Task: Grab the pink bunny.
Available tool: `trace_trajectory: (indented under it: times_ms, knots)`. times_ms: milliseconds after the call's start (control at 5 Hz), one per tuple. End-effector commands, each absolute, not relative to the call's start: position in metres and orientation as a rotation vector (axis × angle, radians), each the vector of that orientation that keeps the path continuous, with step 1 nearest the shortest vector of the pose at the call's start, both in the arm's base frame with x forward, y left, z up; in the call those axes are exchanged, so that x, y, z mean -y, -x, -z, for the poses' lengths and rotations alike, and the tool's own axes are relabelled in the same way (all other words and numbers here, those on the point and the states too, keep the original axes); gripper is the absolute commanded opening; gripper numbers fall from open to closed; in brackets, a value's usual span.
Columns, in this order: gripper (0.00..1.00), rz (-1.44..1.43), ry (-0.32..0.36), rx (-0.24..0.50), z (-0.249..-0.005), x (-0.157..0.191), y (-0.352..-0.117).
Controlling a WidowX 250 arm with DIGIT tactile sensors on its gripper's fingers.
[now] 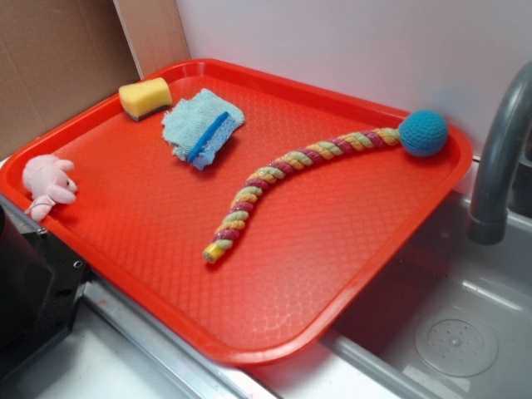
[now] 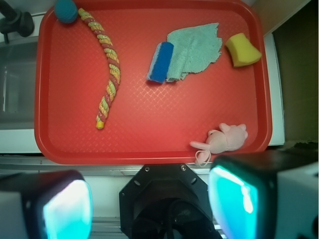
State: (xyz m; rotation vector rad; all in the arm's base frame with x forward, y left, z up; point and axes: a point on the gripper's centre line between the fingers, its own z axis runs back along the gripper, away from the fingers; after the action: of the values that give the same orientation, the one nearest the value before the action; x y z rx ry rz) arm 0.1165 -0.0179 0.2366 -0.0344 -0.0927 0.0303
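A red tray (image 1: 332, 249) rests across the counter (image 1: 100, 366) and the edge of a sink (image 1: 457, 332). The tray holds five items. The pink bunny (image 1: 47, 184) lies at the left edge of the exterior frame, against the tray rim; in the wrist view the pink bunny (image 2: 224, 140) sits at the lower right of the tray, just inside the near rim, with a thin loop of string reaching the rim. A yellow sponge (image 1: 145, 97) occupies the upper left corner of the tray in the exterior frame. Just beside it lies a teal cloth (image 1: 199, 120), with a blue strip (image 1: 208, 137) along its edge. A braided rope toy (image 1: 283, 179) curves across the tray centre and ends in a teal ball (image 1: 423, 133) at the upper right rim.

The tray's lower portion is bare red surface. A grey faucet (image 1: 499, 158) stands at the right edge of the exterior frame.

The hand (image 2: 149, 204) hangs at the bottom of the wrist frame, fingers (image 2: 234, 199) spread wide, holding nothing, well apart from the rope toy and nearer the bunny.
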Motion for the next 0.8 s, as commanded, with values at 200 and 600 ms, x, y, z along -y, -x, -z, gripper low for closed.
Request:
trace_trajectory:
  times_ms: [200, 600]
  knots:
    - [1.0, -0.262, 0.004, 0.04, -0.2, -0.032, -0.099]
    - [1.0, -0.761, -0.022, 0.139, -0.14, -0.109, -0.098]
